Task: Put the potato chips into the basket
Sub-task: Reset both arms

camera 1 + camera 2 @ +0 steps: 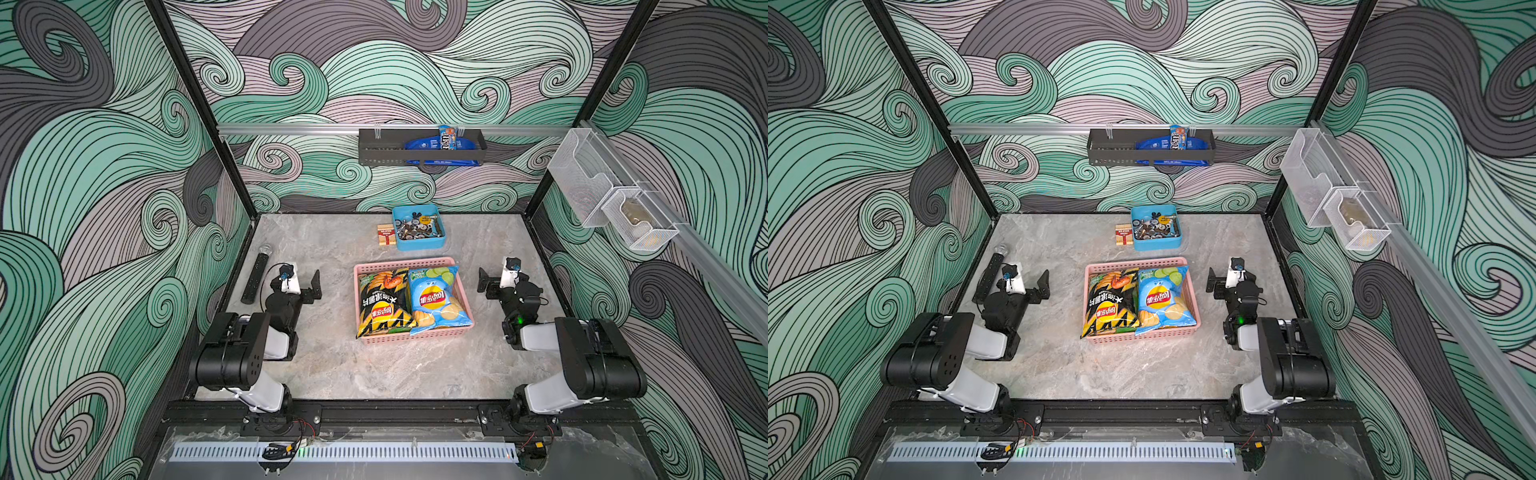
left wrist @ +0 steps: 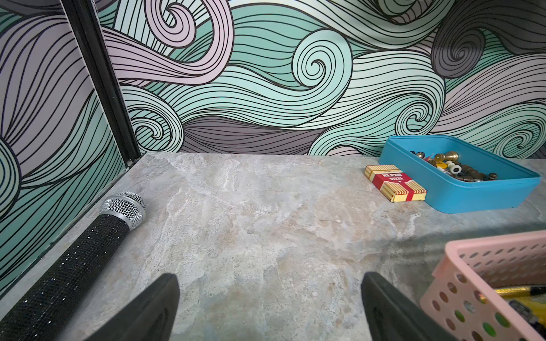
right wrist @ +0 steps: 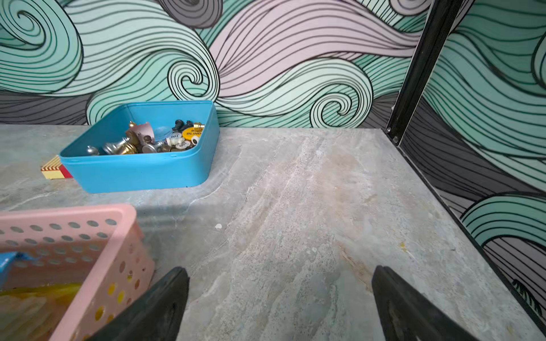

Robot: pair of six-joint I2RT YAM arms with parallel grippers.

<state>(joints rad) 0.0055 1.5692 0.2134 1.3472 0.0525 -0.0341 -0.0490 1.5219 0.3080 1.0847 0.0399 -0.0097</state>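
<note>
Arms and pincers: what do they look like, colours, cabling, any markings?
The left arm and right arm have bulky black joints and white link covers. A thin black cable loops at the left wrist; a green light glows on the right arm. The left pincer and right pincer have flat, tapered black fingers.

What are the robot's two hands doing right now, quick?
Left hand: open, holding nothing.
Right hand: open, holding nothing.
</note>
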